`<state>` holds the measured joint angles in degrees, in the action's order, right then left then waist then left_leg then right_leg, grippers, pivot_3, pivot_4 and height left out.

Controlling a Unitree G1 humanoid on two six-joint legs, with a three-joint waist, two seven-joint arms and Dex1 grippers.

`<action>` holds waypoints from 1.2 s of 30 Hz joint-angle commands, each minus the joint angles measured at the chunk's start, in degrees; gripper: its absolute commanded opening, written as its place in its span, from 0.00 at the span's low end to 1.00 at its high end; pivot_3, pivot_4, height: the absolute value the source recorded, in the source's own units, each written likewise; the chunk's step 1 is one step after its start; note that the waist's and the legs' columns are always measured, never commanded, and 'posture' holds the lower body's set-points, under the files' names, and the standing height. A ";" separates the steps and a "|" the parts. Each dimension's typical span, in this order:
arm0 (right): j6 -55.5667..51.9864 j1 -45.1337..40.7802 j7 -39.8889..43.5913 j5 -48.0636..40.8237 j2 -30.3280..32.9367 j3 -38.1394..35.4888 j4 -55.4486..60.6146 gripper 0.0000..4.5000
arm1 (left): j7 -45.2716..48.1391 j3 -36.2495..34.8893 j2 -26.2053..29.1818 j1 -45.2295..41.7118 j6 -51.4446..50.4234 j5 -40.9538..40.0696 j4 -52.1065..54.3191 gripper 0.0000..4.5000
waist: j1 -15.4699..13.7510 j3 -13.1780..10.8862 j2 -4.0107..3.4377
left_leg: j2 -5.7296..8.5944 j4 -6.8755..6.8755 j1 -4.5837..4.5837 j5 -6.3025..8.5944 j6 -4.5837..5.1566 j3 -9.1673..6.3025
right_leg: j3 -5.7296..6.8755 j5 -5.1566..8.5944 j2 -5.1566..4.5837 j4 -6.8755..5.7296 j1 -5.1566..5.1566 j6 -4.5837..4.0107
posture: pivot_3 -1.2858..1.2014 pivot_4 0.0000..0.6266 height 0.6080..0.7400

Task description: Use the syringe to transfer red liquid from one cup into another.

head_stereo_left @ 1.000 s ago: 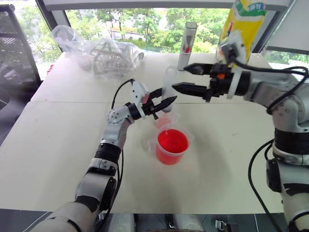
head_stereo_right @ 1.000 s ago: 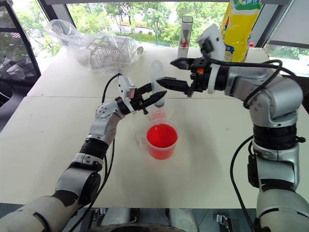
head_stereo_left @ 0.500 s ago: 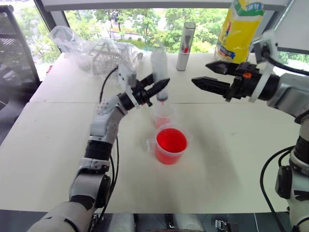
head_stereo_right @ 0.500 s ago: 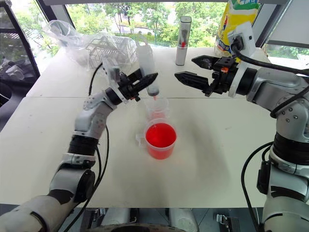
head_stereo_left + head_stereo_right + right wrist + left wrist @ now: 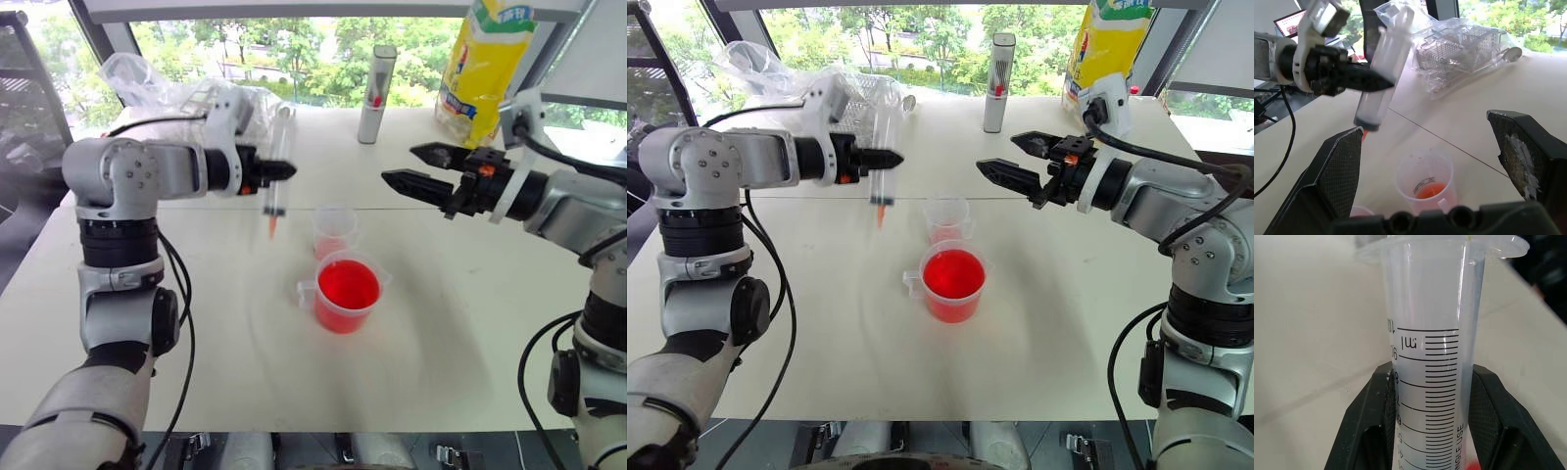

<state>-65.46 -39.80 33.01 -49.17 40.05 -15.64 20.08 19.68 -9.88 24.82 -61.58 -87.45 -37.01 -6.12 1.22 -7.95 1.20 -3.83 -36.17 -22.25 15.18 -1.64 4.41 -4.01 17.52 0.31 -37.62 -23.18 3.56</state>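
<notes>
My left gripper (image 5: 277, 172) is shut on the barrel of the clear syringe (image 5: 278, 157), which hangs almost upright in the air with its orange-red tip (image 5: 271, 229) pointing down. It hangs to the left of both cups. The left wrist view has the printed barrel (image 5: 1430, 357) clamped between the two black fingers (image 5: 1367, 431). The small cup (image 5: 333, 232) holds a little red liquid at its bottom. In front of it the wider handled beaker (image 5: 348, 294) holds the red liquid (image 5: 349, 286). My right gripper (image 5: 402, 164) hovers open to the right of the cups, pointing left.
At the back of the white table (image 5: 460, 323) stand an upright grey tube with a red mark (image 5: 377, 93) and a yellow bag (image 5: 490, 59). A clear plastic bag with a wire rack (image 5: 201, 113) lies at the back left.
My left arm has swung up and to the left, carrying the syringe away from above the small cup. My right gripper has drawn back slightly to the right, still open.
</notes>
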 commanded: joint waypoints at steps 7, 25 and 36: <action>1.51 0.62 -1.62 -1.58 -0.99 -0.01 2.03 1.00 | -15.40 5.89 8.69 10.16 -5.05 -15.21 -0.27 0.83 | 0.21 -0.01 0.01 | -0.11 0.16 0.08 -0.26 -0.47 -0.02 | -0.08 0.00 -0.13 -0.16 -0.09 -0.02 | 0.52 0.24 1.00; 1.77 2.00 -1.78 -2.47 -0.49 0.67 2.43 1.00 | -48.49 2.63 10.04 18.85 -5.05 -49.95 2.49 0.99 | -0.06 0.01 0.06 | 0.04 0.06 0.06 -0.27 -0.48 -0.02 | -0.05 -0.01 -0.24 -0.22 -0.07 -0.01 | 0.52 0.24 1.00; 2.94 3.20 0.75 -1.75 1.28 1.51 2.00 1.00 | -26.64 1.90 25.61 13.63 -4.09 -48.24 6.55 0.99 | -0.22 -0.03 0.11 | 0.13 0.11 0.08 -0.30 -0.54 0.02 | -0.05 0.01 -0.13 -0.18 -0.09 -0.04 | 0.52 0.24 1.00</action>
<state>-63.64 -36.54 32.86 -50.83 40.14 -13.51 21.05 -11.37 -6.02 48.95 -46.72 -91.94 -86.35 -0.89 1.00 -7.98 1.31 -3.69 -36.05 -22.17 14.88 -2.19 4.43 -4.06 17.52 0.19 -37.79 -23.27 3.52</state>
